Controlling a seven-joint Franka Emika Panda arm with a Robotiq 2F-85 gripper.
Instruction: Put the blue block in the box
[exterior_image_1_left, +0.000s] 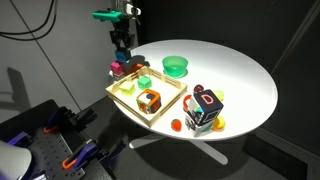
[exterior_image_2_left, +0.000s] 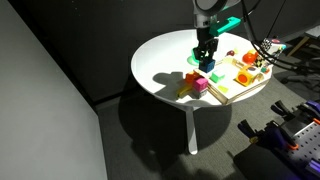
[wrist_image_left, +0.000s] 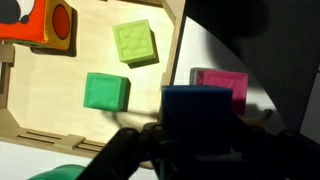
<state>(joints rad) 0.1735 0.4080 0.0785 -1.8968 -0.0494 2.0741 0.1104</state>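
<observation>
My gripper (wrist_image_left: 197, 150) is shut on the blue block (wrist_image_left: 197, 115), a small blue cube held well above the table. It hangs beside the outer rim of the box (wrist_image_left: 85, 55), a shallow pale wood tray, and right by a pink block (wrist_image_left: 222, 85). In both exterior views the gripper (exterior_image_1_left: 122, 58) (exterior_image_2_left: 206, 60) hovers at the box's (exterior_image_1_left: 128, 104) (exterior_image_2_left: 232, 97) corner, with the blue block (exterior_image_2_left: 208, 66) between the fingers. Inside the box lie two green blocks (wrist_image_left: 105, 92) (wrist_image_left: 135, 43) and an orange and black cube (wrist_image_left: 40, 22).
A round green bowl (exterior_image_1_left: 175, 66) stands behind the box. A larger multicoloured cube with letter D (exterior_image_1_left: 205, 108) sits near the table's (exterior_image_1_left: 245, 85) front edge. A pink block (exterior_image_2_left: 200, 85) and a yellow block (exterior_image_2_left: 186, 91) lie outside the box.
</observation>
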